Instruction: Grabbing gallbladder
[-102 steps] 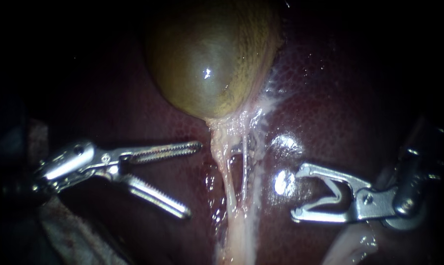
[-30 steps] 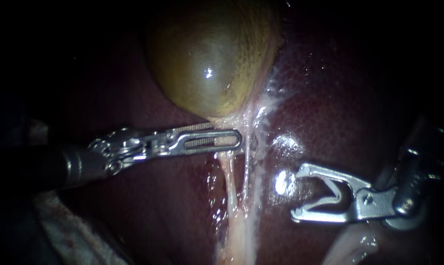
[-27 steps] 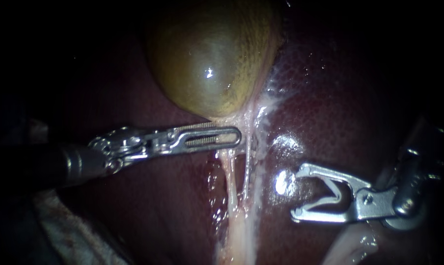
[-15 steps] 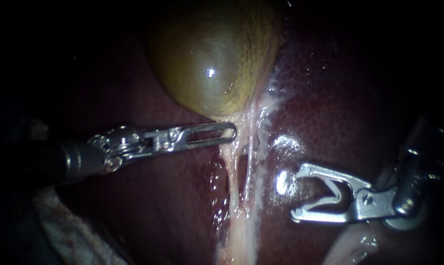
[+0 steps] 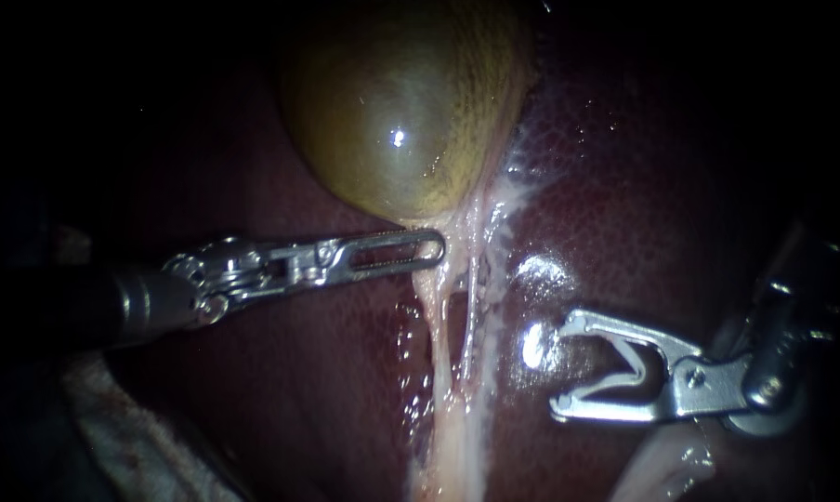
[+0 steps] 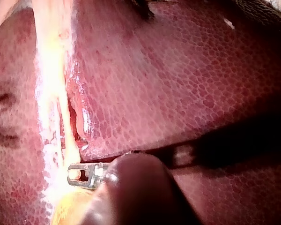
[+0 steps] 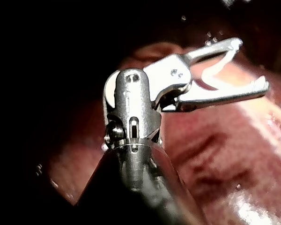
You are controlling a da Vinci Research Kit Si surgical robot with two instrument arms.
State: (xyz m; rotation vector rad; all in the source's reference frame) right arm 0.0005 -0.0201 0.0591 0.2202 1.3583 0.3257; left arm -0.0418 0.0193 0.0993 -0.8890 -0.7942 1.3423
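The olive-green gallbladder bulges at the upper middle, bedded in dark red liver. My left instrument comes in from the left, its slotted jaws shut on the gallbladder's pale neck just below the bulge. In the left wrist view the jaws' tip sits in pale tissue. From the neck, thin pale tubes run down. My right instrument hangs over the liver right of the tubes. Its jaws stand wide apart and touch no tissue. A white clip is seated between them.
A pale strand runs across the mottled liver ahead of the left instrument. Whitish fibrous tissue borders the gallbladder's right side. Pale material lies at the lower left, another pale lump below the right instrument.
My left instrument went from open jaws left of the tubes to the gallbladder's neck and closed on it. The right instrument has not moved.
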